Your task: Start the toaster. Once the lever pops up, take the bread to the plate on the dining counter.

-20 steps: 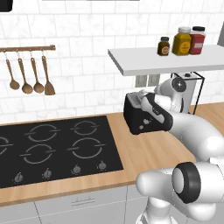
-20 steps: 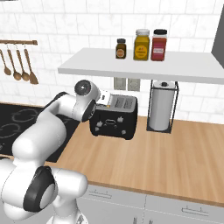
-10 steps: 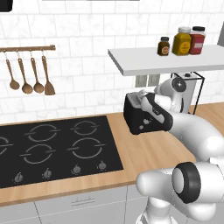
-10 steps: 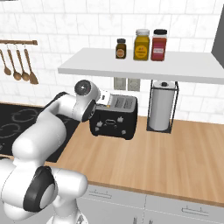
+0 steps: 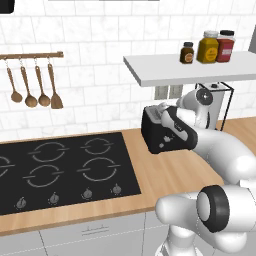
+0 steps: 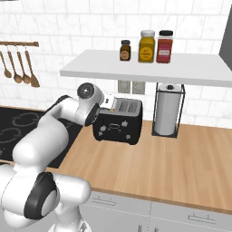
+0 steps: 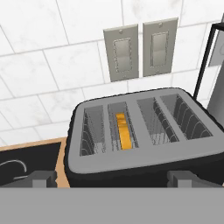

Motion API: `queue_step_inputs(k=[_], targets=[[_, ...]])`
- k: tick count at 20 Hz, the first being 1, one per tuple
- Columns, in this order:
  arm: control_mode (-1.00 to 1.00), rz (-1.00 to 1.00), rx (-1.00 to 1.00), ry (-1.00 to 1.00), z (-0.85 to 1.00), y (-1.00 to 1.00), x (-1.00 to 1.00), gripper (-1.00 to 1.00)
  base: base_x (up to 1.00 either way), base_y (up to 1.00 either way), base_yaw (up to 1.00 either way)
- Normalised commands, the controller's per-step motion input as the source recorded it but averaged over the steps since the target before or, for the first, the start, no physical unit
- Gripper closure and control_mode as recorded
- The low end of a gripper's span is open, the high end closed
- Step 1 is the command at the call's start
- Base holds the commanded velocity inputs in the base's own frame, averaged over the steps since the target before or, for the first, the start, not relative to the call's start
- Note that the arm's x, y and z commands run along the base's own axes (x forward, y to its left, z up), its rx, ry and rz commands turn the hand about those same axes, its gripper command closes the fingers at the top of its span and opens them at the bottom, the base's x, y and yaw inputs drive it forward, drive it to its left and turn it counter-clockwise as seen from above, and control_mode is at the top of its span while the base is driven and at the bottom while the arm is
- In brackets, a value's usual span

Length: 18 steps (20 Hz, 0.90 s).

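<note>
Hovering: two-finger gripper (image 7: 112,177) is standing spread above the black boxy toaster (image 7: 140,144), left lever pressed down.
Bread: orange-tan slice (image 7: 124,130) is sitting in the second slot from the left.

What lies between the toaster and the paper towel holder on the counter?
Nothing: bare wood counter separates the toaster from the paper towel holder, clearest in the right base view.

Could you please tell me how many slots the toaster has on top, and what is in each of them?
4, side by side across the toaster top. In the hand view, the second slot from the left holds the bread, sunk low; the other three show bare wire racks.
</note>
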Motion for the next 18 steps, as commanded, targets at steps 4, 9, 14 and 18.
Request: queue_step_inputs(k=[4, 9, 14, 18], targets=[[-1.0, 0.0, 0.0, 0.0, 0.0, 0.0, 0.0, -1.0, 0.0, 0.0, 0.0], [-1.0, 0.0, 0.0, 0.0, 0.0, 0.0, 0.0, -1.0, 0.0, 0.0, 0.0], [-1.0, 0.0, 0.0, 0.0, 0.0, 0.0, 0.0, -1.0, 0.0, 0.0, 0.0], [-1.0, 0.0, 0.0, 0.0, 0.0, 0.0, 0.0, -1.0, 0.0, 0.0, 0.0]])
